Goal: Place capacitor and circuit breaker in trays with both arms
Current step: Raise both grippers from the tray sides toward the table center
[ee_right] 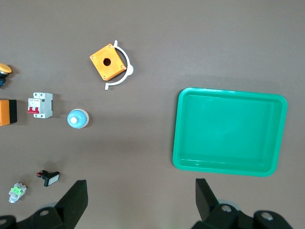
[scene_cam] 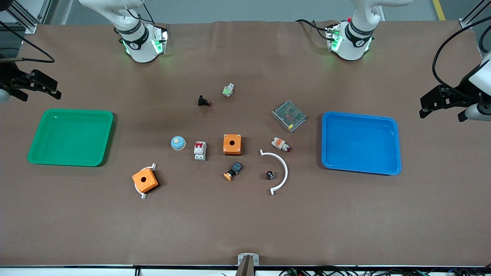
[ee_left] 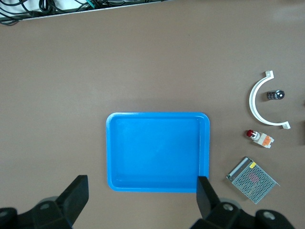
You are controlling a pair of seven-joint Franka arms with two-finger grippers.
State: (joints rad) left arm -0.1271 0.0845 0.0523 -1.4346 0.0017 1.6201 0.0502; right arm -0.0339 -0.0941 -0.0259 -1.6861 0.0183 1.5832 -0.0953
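1. Waiting at the two ends of the table, both arms are up in the air, and nothing is picked yet. The left gripper (scene_cam: 424, 109) hangs over the table just beside the blue tray (scene_cam: 395, 126), at the left arm's end. The right gripper (scene_cam: 57, 94) hangs over the table near the green tray (scene_cam: 38, 153), at the right arm's end.
2. Both pincers stand wide apart and hold nothing, as each wrist view shows: the left fingers (ee_left: 78, 193) and the right fingers (ee_right: 76, 198) have only table and tray between them.
3. The circuit breaker (scene_cam: 200, 150) stands in the middle of the table, between the blue round button (scene_cam: 178, 143) and the orange box (scene_cam: 232, 144). I think the right arm should take it, closing on its long flat sides and keeping away from the red toggles.
4. The capacitor (scene_cam: 269, 175) lies inside the curve of the white arc piece (scene_cam: 282, 168), nearer to the front camera than the white-and-orange part (scene_cam: 280, 144). It is very small, so the left gripper should come straight down from above, with narrow opening, and not push the arc.
5. The black-bodied button with orange cap (scene_cam: 233, 171) lies close by and is easy to confuse with the capacitor.
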